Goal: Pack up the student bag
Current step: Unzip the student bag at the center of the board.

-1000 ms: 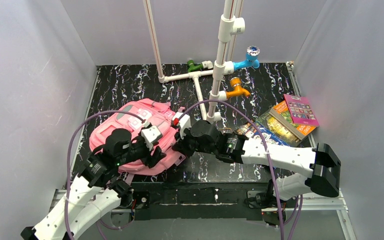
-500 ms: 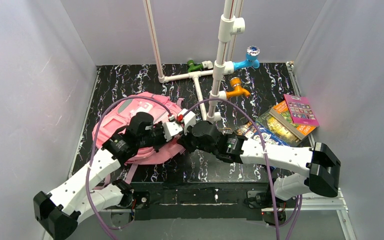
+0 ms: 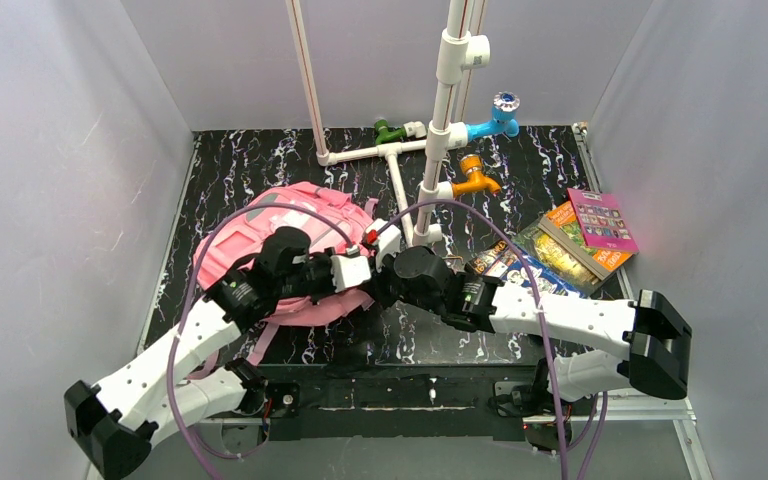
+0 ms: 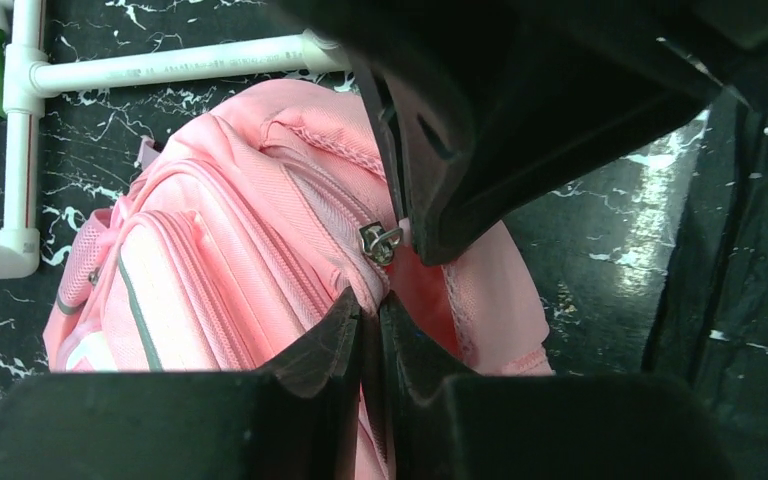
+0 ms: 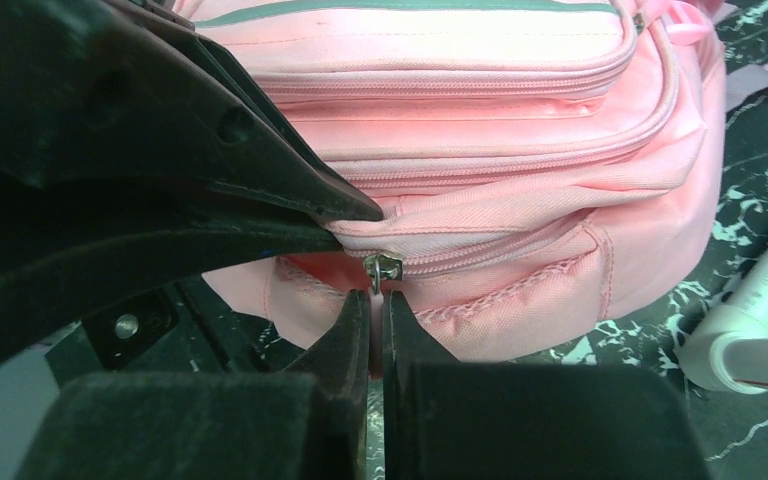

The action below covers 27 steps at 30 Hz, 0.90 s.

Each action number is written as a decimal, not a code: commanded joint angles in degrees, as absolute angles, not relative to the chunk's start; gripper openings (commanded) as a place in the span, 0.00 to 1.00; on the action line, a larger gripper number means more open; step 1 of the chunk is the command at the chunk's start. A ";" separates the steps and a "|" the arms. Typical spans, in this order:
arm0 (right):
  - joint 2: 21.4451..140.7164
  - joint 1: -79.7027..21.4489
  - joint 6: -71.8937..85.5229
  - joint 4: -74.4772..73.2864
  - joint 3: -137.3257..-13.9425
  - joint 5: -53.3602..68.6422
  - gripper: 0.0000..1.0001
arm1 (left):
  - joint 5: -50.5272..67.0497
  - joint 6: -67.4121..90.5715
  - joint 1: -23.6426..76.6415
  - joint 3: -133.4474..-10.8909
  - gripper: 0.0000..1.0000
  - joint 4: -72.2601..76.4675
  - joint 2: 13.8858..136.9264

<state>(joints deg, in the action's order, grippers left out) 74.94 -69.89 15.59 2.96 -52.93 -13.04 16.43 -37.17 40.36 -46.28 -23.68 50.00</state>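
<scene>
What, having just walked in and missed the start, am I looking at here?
Two robot arms are working on the pink student bag. The left gripper is pinched shut on the bag's fabric, and the right gripper is shut on the zipper pull next to it. The books lie on the right of the table, outside the bag.

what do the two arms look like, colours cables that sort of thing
Left arm and right arm match: white link shells dotted with small holes, black joint housings, black wedge-shaped jaws. A purple cable loops along each.
</scene>
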 commanded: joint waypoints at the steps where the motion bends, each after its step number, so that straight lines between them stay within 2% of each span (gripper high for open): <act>1: 75.20 -71.54 16.87 7.25 -54.37 -7.78 0.01 | 12.91 -44.81 40.43 -53.57 0.02 -14.19 54.44; 8: 78.25 -71.54 17.07 10.04 -56.25 -8.92 0.01 | 1.03 -49.22 39.37 -59.12 0.00 -16.00 54.61; 14: 82.48 -71.54 16.41 11.82 -61.14 -9.17 0.01 | 4.82 -46.92 35.33 -62.40 0.00 -22.69 50.94; 17: 84.00 -71.54 15.84 12.38 -62.47 -8.66 0.01 | 7.42 -39.27 35.35 -59.90 0.00 -25.44 47.92; 22: 84.33 -71.54 15.62 10.84 -61.40 -7.96 0.01 | 9.24 -26.25 35.33 -48.99 0.02 -28.08 37.05; 27: 83.26 -70.61 11.91 2.18 -63.78 -12.02 0.01 | 5.42 -24.97 35.33 -44.22 0.00 -35.80 26.39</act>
<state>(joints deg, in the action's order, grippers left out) 83.92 -71.61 15.07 8.78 -60.97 -10.04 7.68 -28.77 35.38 -45.41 -33.65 33.61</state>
